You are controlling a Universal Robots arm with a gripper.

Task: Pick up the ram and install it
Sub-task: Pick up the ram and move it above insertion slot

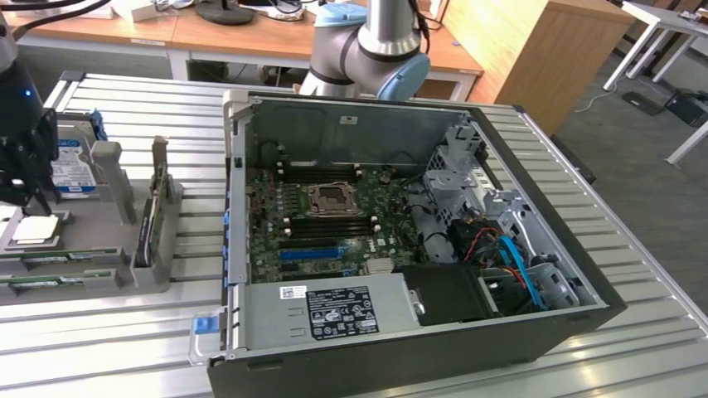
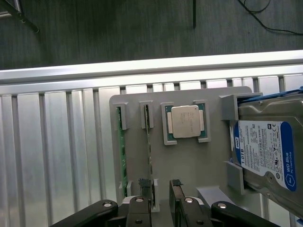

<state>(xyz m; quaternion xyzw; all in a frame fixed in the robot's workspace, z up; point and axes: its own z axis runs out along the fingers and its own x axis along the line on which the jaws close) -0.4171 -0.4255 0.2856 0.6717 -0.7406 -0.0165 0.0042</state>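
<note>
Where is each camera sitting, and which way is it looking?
Exterior view: off the arm, up high, looking down at the open computer case and the grey tray on the exterior view's left; the arm and the gripper show.
Wrist view: on the wrist, looking straight down at the tray; the gripper's open fingers show.
Shared: the tray, the ram sticks, the processor chip, the hard drive and the gripper.

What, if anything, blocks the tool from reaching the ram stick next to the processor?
Probably yes: the tool is open near one end of the ram stick, which stands edge-up in its slot. The processor and hard drive sit apart from it, and nothing lies across it.
</note>
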